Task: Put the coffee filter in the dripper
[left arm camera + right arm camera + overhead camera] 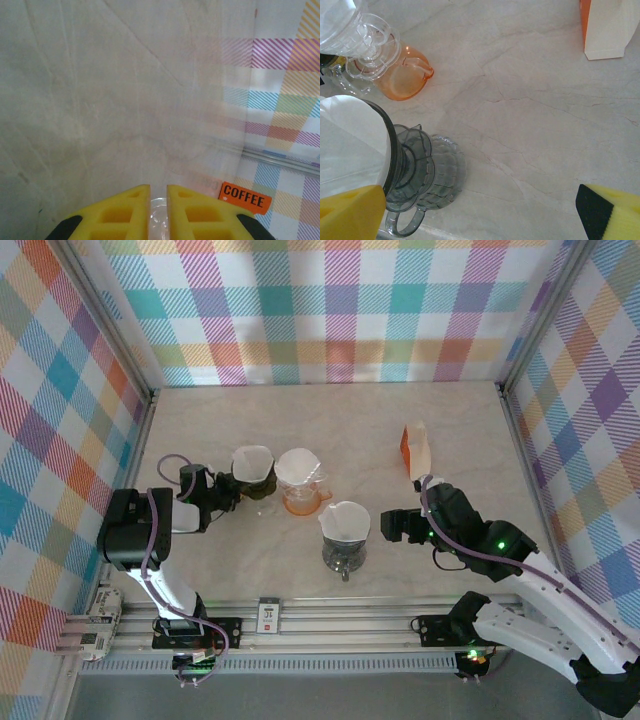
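We see the left gripper (236, 490) clenched to a sliver on the clear handle of the server under the left dripper (258, 488), which has a white coffee filter (252, 462) seated in it (filters also sit in the middle dripper (300, 470) on the orange server (303, 502) and in the grey dripper (344, 540)). Further right, the right gripper (390, 525) has its fingers spread wide and holds nothing, just beside the grey dripper, with the COFFEE box (415, 450) standing behind it.

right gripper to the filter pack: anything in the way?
Nothing visible. The right gripper is open beside the grey dripper. The filter pack stands farther back on the table, with bare tabletop between them.
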